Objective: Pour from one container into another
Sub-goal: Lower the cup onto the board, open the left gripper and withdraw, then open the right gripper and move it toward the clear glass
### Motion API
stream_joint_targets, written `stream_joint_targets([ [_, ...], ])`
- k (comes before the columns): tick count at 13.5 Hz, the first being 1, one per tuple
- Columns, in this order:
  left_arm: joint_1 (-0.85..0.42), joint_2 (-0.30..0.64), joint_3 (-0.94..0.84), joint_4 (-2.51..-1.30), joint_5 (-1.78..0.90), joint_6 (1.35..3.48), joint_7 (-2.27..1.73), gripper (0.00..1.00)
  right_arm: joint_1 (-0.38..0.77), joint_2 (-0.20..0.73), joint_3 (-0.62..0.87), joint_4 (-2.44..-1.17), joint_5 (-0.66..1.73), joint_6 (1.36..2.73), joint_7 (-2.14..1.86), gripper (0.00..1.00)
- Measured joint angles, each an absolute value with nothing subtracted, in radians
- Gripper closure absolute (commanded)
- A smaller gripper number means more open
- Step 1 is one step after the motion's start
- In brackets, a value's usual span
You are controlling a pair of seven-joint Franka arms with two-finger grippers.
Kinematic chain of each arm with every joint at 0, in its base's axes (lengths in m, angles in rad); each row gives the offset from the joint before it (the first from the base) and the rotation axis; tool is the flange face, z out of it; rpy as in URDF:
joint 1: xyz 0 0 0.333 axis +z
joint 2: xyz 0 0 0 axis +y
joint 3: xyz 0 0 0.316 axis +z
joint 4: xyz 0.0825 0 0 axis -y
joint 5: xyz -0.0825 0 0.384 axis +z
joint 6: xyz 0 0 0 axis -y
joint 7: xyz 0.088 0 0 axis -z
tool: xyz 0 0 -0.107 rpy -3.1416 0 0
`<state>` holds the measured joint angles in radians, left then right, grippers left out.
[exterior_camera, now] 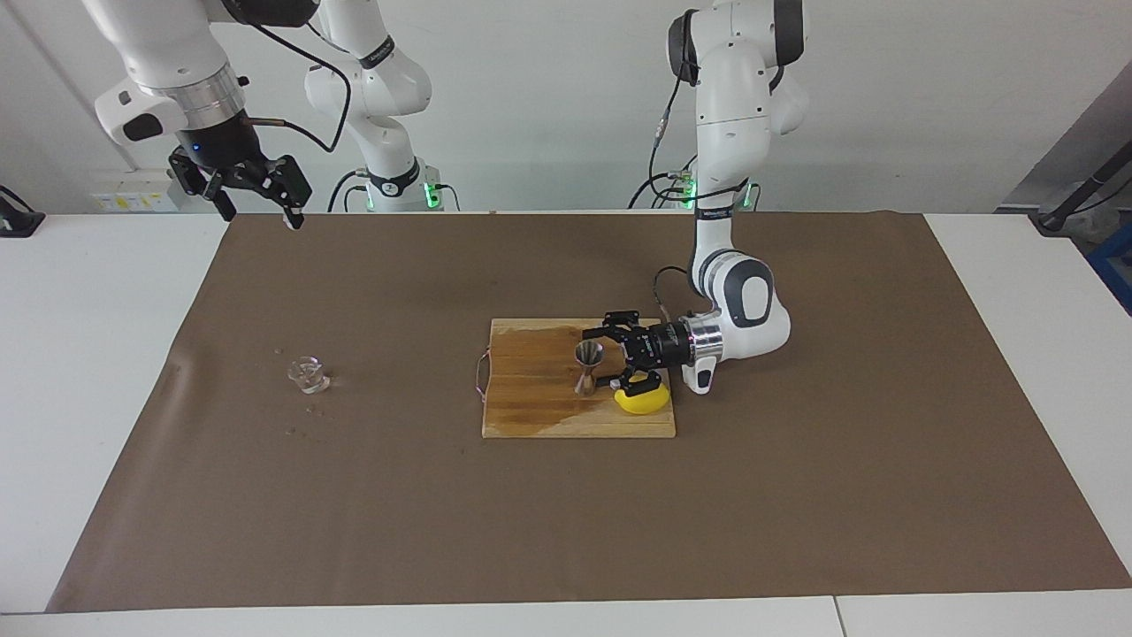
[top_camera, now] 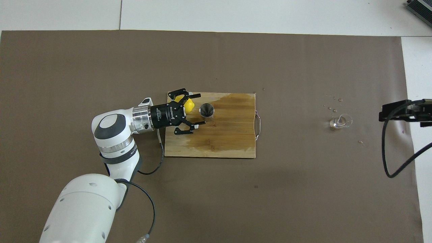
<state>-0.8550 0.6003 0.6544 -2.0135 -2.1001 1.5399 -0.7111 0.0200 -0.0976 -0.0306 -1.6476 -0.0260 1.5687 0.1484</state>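
While its two black fingers stand spread apart, the left gripper (exterior_camera: 603,358) (top_camera: 198,109) lies level just above the rectangular wooden cutting board (exterior_camera: 531,407) (top_camera: 229,141) at the centre of both frames, grasping nothing. Standing upright and free on the board, just off the fingertips, is the small shiny steel hourglass-shaped jigger (exterior_camera: 588,369) (top_camera: 206,110). A yellow lemon (exterior_camera: 642,401) (top_camera: 189,105) rests on the board under the gripper's body. A dark wet patch covers much of the board.

At centre left of the facing view, centre right of the overhead view, the tiny squat clear glass cup (exterior_camera: 307,373) (top_camera: 341,121) sits on the brown paper table cover (exterior_camera: 796,495) (top_camera: 101,67), well apart from the board, with small droplets scattered around it.

Waiting at the upper left of the facing view, the right gripper (exterior_camera: 256,211) hangs high over the paper's edge, its fingers released and empty.
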Motion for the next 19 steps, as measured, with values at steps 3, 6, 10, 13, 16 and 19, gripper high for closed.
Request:
stream_joint_targets([
  [3,-0.745,0.573,0.673,-1.95,-1.964,1.502,-0.731,0.0,0.02,-0.098,-0.031,-1.648,-0.026,1.569,0.148,0.0],
  [6,-0.585,0.537,0.677,-1.871,-1.799,1.388,-0.754,0.0,0.022,-0.098,-0.028,-1.648,-0.026,1.569,0.147,0.0],
  [10,-0.317,0.522,0.649,-1.698,-1.547,1.208,-0.761,0.0,0.031,-0.098,-0.02,-1.661,-0.014,1.622,0.008,0.0],
  [13,-0.08,0.521,0.493,-1.509,-1.316,1.17,-0.741,0.0,-0.042,-0.103,-0.029,-1.753,0.107,1.709,-0.303,0.0],
  [16,0.031,0.518,0.409,-1.363,-1.086,1.166,-0.623,0.0,-0.174,-0.106,-0.04,-1.887,0.238,1.806,-0.755,0.0],
  [19,0.029,0.492,0.396,-1.288,-0.876,1.168,-0.412,0.0,-0.228,-0.102,-0.041,-1.971,0.385,1.863,-1.084,0.0],
])
